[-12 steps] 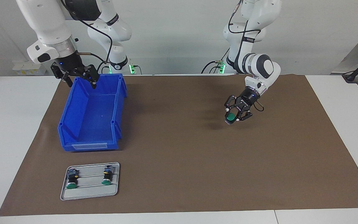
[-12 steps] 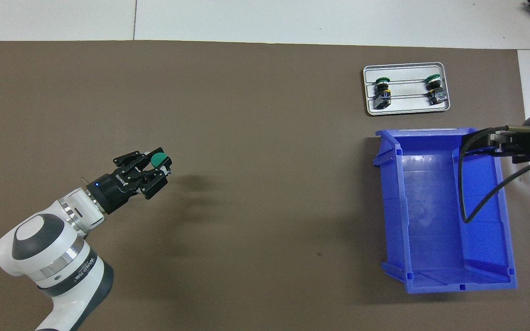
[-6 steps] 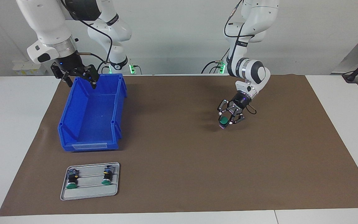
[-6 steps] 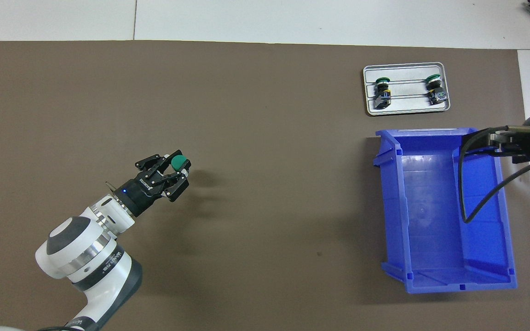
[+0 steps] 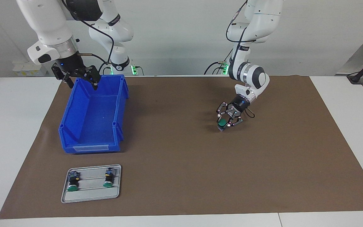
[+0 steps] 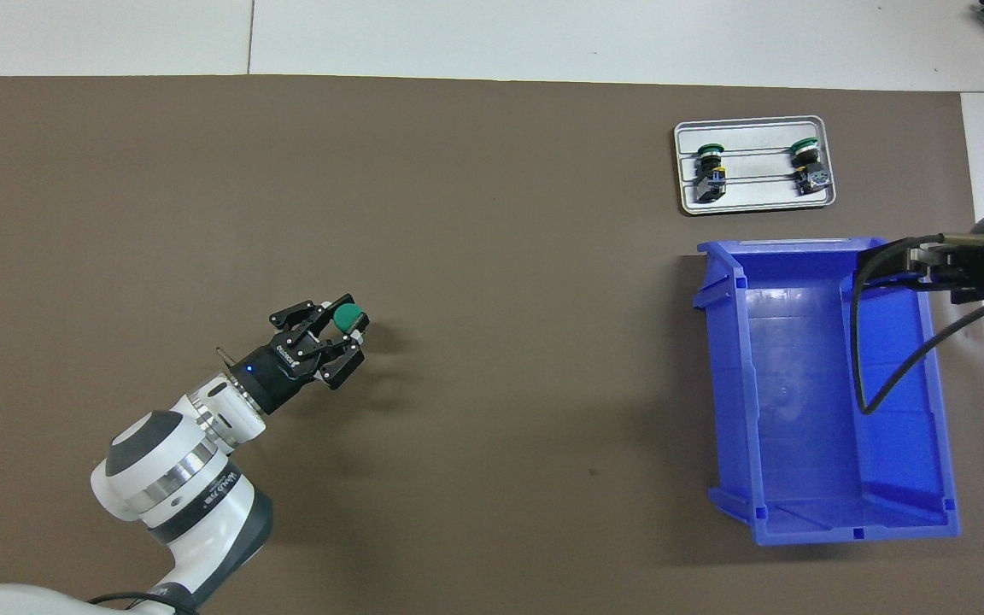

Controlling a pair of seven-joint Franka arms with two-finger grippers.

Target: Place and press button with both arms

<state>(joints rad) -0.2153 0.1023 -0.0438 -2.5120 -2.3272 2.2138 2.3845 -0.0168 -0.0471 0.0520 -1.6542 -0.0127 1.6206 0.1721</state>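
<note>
Left gripper [image 5: 225, 124] low over brown mat [image 5: 181, 176], clamped on green-capped push-button [image 5: 221, 123], cap tilted away from the robots. Nothing else near it on the mat. Well apart, toward right arm's end: blue bin [image 5: 74, 126]. Right gripper [image 5: 81, 79] over the bin's tray-side end, fingers spread wide, holding nothing, waiting. Farther from robots than the bin: grey tray [image 5: 90, 195] with two green-capped switches [image 5: 72, 183], [image 5: 108, 178].
</note>
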